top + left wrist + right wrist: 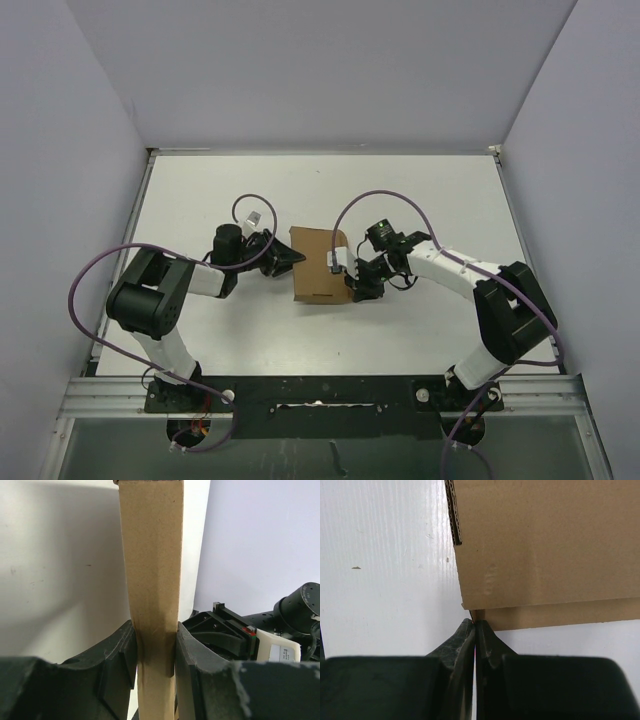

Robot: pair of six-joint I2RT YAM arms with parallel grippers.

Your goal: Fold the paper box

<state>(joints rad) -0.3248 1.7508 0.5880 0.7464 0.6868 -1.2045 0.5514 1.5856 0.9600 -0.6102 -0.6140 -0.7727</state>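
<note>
Matt brown corrugated cardboard — the paper box (545, 545); glossy white table (385, 605).

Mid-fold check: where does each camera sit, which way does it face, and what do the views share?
Top external: above and behind the bases, looking down on the table; both arms show, left gripper and right gripper flanking the paper box.
Left wrist: on the left wrist, looking along its own jaws, clamped on the box's narrow side.
Right wrist: on the right wrist, looking past its own shut jaws at a box corner and table.
Shared: all three show the box.
</note>
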